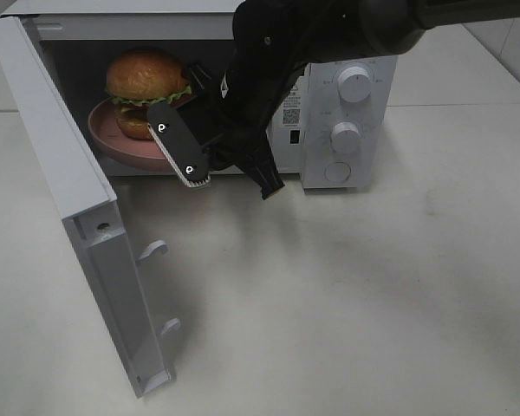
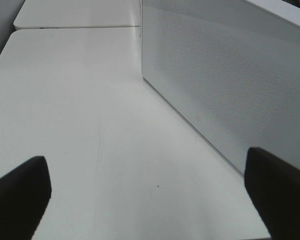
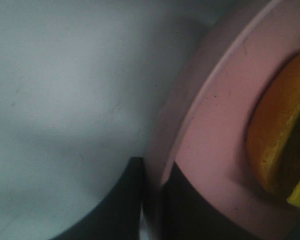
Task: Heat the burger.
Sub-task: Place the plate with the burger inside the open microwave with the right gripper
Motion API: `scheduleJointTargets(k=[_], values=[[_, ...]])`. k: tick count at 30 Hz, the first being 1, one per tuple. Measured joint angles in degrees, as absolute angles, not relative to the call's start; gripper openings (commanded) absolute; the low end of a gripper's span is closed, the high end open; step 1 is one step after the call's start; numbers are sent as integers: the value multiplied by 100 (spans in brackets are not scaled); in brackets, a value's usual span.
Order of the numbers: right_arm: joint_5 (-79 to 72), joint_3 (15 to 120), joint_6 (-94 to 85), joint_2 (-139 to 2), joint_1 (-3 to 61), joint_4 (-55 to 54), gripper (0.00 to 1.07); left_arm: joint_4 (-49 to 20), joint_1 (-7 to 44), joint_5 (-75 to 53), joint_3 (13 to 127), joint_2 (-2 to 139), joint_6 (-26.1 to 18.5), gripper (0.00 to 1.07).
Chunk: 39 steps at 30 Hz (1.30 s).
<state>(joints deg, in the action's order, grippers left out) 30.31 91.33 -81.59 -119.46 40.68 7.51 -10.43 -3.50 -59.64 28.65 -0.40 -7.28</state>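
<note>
White tabletop (image 1: 347, 295) all around us, plain and matte, and on its far side the boxy white microwave oven (image 1: 377, 156) stands with its white door (image 1: 61, 173) swung wide to the left. Inside the cavity, towards the left, there's the burger (image 1: 146, 78), with a glossy orange-brown bun, frilly green lettuce and a dark patty, sitting on the round pink plate (image 1: 104, 134). We reckon that burger is light and soft, a loose stack that would squash or shear apart under a direct squeeze. The shiny bun looks slippery too, so the stiff plate rim is the place to hold, kept level so nothing slides. And that's where the black right gripper (image 3: 151, 196) is: from its wrist we see two dark fingers (image 3: 122, 210) pressed close either side of the pink rim, pinching it at the plate's near right edge. Whether the plate rests fully on the oven floor, we cannot tell. Over on the left, the left gripper (image 2: 149, 195) hovers low over bare table beside a white dotted panel (image 2: 225, 75), fingers spread wide, holding nothing. On the oven's right-hand face sits a round white dial (image 1: 355, 82), with a second below it.
</note>
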Motion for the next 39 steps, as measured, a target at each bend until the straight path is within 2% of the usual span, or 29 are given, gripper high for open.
scheduleJointTargets(k=[10,20,29,37,39], values=[[3472,10193,-7013,-12599,4022,1369,4,-1043,-350,-5964,2865,-40,-728,100],[3581,11018,-6904,-13149,3976,1530,5,-1043,-350,-5964,2865,-40,-728,100],[3610,11310,-6887,-13499,3867,1530,8,-1043,-350,-5964,2865,-40,-728,100],[3191,11373,-6887,-13631,3850,1507,14,-1043,-350,-5964,2865,-34,-728,100],[3054,11379,-6887,-13671,3804,1507,21,-1043,-350,-5964,2865,-23,-728,100]])
